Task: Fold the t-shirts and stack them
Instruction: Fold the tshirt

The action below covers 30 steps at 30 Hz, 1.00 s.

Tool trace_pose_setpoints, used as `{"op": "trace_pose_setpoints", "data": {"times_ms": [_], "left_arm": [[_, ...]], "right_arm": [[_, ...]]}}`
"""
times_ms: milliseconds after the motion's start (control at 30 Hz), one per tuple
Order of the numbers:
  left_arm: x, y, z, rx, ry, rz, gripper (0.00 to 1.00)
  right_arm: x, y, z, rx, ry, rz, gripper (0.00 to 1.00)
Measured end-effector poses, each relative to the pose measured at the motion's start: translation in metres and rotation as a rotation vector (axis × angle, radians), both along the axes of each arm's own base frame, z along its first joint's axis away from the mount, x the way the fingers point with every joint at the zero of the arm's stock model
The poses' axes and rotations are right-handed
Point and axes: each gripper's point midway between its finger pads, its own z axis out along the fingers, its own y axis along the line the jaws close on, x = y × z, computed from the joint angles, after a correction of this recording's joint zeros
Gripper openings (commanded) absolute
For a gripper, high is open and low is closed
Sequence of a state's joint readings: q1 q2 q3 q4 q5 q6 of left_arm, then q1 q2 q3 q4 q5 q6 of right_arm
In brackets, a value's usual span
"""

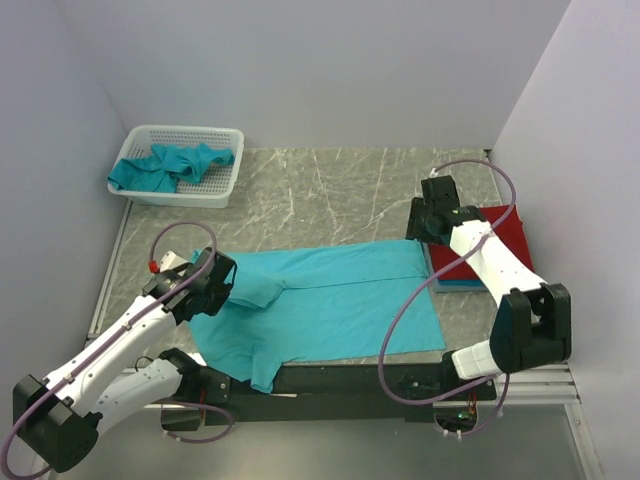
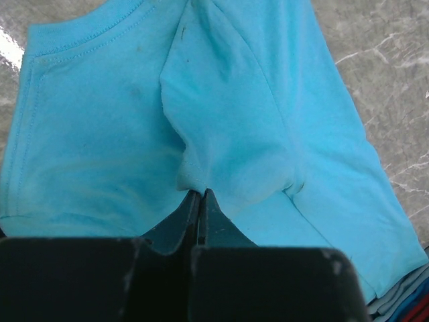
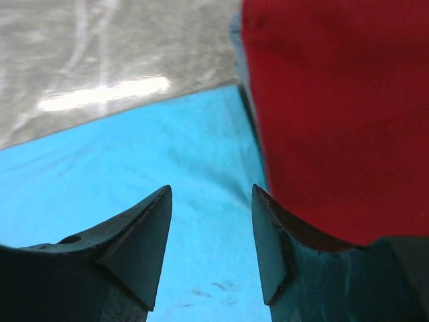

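Observation:
A teal t-shirt (image 1: 330, 300) lies spread on the marble table, partly folded lengthwise. My left gripper (image 1: 222, 272) is shut on a fold of its sleeve at the left end; in the left wrist view the closed tips (image 2: 200, 194) pinch the teal cloth (image 2: 228, 121). My right gripper (image 1: 425, 225) is open and empty above the shirt's far right corner, next to a folded red t-shirt (image 1: 495, 235) that lies on a folded blue one (image 1: 455, 283). In the right wrist view the open gripper (image 3: 211, 194) hangs over the teal cloth (image 3: 134, 161), with the red shirt (image 3: 335, 100) at right.
A white mesh basket (image 1: 150, 190) at the back left holds more crumpled teal t-shirts (image 1: 170, 165). Grey walls close in the left, back and right. A black rail (image 1: 330, 378) runs along the near table edge.

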<state>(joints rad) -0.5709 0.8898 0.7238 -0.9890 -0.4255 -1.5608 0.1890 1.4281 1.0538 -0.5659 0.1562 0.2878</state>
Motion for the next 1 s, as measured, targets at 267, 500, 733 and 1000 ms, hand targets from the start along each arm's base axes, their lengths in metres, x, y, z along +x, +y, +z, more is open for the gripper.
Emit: {"op": "trace_pose_setpoints", "data": {"times_ms": [267,500,733,1000], "left_arm": [[0.009,-0.006,0.002,-0.001,-0.028,-0.031,0.01],[0.040,-0.004,0.001,0.044,-0.037,-0.042,0.01],[0.089,0.000,-0.012,0.053,-0.013,-0.059,0.01],[0.118,0.007,-0.033,0.052,0.037,-0.084,0.01]], "right_arm": [[-0.013,0.074,0.033,0.072,-0.103,0.250,0.61],[-0.066,0.198,0.027,0.208,-0.070,0.652,0.60],[-0.128,0.300,-0.006,0.291,0.025,0.946,0.58],[-0.143,0.361,-0.044,0.269,0.089,1.011,0.57]]}}
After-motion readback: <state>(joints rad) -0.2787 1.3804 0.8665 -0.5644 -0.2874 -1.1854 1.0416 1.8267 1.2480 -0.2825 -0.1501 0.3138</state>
